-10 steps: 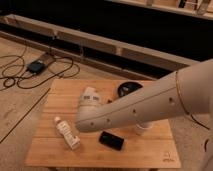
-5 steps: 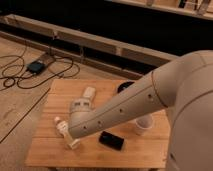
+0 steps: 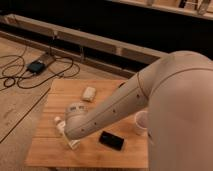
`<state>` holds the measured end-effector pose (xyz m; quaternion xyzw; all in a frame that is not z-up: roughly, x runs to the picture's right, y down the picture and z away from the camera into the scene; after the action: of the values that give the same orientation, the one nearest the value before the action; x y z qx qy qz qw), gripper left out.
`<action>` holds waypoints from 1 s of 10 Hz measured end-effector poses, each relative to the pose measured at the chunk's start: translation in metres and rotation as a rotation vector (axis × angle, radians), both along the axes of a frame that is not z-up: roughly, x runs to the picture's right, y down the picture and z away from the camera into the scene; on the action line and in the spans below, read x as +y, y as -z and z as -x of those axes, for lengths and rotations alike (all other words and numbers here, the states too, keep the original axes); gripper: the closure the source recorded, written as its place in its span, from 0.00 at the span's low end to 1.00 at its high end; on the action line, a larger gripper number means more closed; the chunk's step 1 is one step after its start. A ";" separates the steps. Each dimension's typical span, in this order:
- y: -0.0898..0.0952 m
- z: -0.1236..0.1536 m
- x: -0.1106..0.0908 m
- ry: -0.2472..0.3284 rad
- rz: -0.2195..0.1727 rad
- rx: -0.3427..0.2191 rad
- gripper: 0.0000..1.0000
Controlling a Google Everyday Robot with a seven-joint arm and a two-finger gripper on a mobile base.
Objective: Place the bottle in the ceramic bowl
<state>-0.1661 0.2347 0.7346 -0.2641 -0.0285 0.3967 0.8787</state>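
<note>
Gripper (image 3: pixel 73 122) low over the lying bottle (image 3: pixel 61 128) (spread or pinching, I cannot tell); an off-centre pinch may roll it off the table (image 3: pixel 50 151).

I see my smooth cream-white arm shell (image 3: pixel 150 90), dotted with small dark screws (image 3: pixel 114 111), tapering to the gripper (image 3: pixel 69 136) at lower left.

**A:** How many things lie on the wooden table (image 3: pixel 55 156)?

**B:** Five can be counted: one bottle (image 3: pixel 62 128), one small white block (image 3: pixel 89 93), one flat black slab (image 3: pixel 111 140), one white cup (image 3: pixel 140 123) and one black bowl, mostly hidden behind the arm.

**A:** And how many robot parts are there?

**B:** One arm (image 3: pixel 131 99), ending in one gripper (image 3: pixel 71 133) low over the bottle, at the table's front left.

**A:** Is anything on the floor?

**B:** One small dark box (image 3: pixel 36 66) among looping cables (image 3: pixel 15 75), which are too tangled to count.
</note>
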 end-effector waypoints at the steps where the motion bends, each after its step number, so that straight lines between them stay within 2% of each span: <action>1: -0.005 0.003 0.003 0.005 -0.007 -0.011 0.23; 7: -0.035 0.016 0.016 0.013 -0.052 -0.033 0.24; 8: -0.037 0.017 0.019 0.014 -0.051 -0.035 0.29; 10: -0.041 0.019 0.024 0.016 -0.046 -0.035 0.48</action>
<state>-0.1846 0.2591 0.7753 -0.2509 -0.0510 0.3842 0.8871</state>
